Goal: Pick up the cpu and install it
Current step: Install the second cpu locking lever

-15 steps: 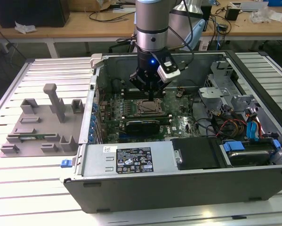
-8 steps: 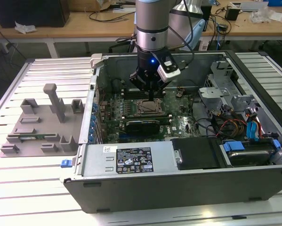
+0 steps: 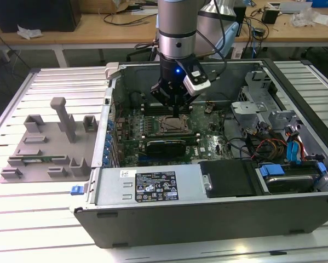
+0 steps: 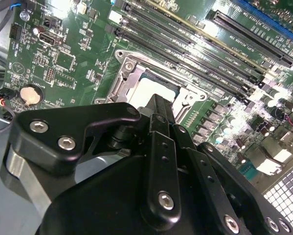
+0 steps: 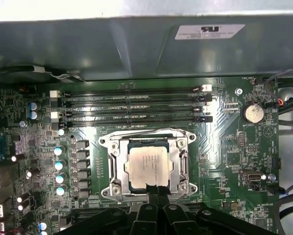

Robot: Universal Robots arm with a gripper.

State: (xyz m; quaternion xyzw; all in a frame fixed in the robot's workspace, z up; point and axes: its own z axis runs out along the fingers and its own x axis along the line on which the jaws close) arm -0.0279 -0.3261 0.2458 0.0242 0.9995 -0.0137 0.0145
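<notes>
The cpu (image 5: 147, 165), a small silvery square chip, lies flat in the metal-framed socket (image 5: 112, 169) of the green motherboard (image 5: 224, 147) inside the open computer case (image 3: 153, 189). My gripper (image 5: 156, 190) hangs just over the chip's near edge, its two black fingers pressed together and shut, with nothing seen between them. In the second wrist view the gripper (image 4: 158, 105) covers part of the pale cpu (image 4: 151, 88). In the exterior view the gripper (image 3: 176, 113) stands straight above the socket (image 3: 172, 125).
Several memory slots (image 5: 131, 105) run beside the socket, with a coin battery (image 5: 254, 113) further off. A drive cage with cables (image 3: 278, 142) fills the case at the exterior view's right. A grey fixture tray (image 3: 43, 142) lies outside the case at the left.
</notes>
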